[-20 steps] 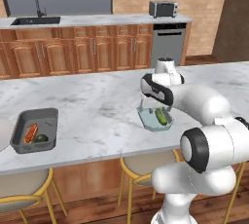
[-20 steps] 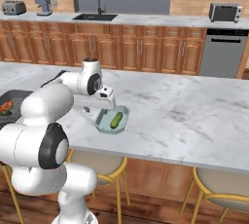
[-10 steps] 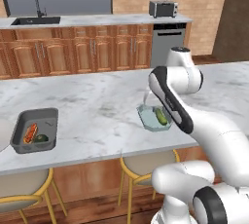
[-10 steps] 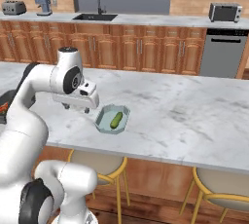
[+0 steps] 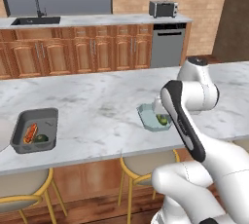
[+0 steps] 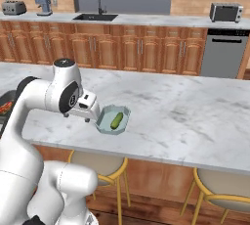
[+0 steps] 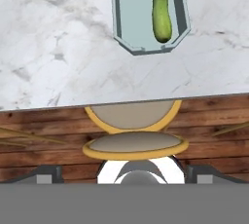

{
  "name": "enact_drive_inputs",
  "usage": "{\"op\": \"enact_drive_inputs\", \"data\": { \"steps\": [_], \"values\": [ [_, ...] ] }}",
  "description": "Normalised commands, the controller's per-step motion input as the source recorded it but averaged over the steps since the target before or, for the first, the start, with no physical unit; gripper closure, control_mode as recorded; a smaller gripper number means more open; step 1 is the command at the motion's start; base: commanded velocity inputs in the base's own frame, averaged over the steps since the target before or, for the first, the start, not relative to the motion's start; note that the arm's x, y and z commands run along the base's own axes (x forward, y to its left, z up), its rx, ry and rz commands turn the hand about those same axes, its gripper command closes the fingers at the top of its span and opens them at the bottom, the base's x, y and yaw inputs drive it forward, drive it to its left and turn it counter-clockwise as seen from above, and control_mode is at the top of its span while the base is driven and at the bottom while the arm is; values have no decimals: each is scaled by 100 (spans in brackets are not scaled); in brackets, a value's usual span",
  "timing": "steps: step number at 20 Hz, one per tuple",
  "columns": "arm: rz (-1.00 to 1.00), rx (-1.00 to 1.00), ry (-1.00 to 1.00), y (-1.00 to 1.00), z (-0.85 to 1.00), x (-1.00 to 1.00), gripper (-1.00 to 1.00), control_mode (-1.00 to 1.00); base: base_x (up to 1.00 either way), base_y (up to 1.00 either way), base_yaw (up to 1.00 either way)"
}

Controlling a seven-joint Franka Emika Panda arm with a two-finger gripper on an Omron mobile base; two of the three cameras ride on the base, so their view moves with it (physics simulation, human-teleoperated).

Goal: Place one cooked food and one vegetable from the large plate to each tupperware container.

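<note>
Pale blue-grey container [image 6: 113,120] sits on the marble island counter [image 6: 185,116] near its front edge; translucent, shallow, rectangular with clipped corners. One green cucumber [image 6: 117,120] lies inside along its length, smooth and glossy, off to one side in the hand view. Same container [image 7: 149,13] and cucumber [image 7: 162,12] show at the top of that view.

My pincer [image 6: 89,110] hangs just beside the container, on my left of it, over the counter's front edge, apart from it. Jaws released, spread wide, nothing in them. Wrist bent so the hand looks down past the counter lip: a round padded stool [image 7: 134,142] with a yellow ring frame sits below, wooden floorboards beneath it. Forearm folded back sharply toward my base, elbow high.

Dark grey container [image 5: 35,130] is well apart, far to my left on the same counter; matte, broad rim, rectangular. A reddish cooked piece [image 5: 30,132] and a dark green vegetable [image 5: 41,139] lie in it.

Counter is white-grey veined marble; cabinets [image 5: 92,55] behind are brown wood.
</note>
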Motion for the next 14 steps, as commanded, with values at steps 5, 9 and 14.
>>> {"op": "enact_drive_inputs", "data": {
  "steps": [5,9,14],
  "values": [
    [0,-1,1,0,0,0,-100,-100,0,0,0],
    [0,0,0,0,0,0,-100,-100,0,0,0],
    [0,0,0,11,0,0,-100,100,0,11,0]
  ]
}}
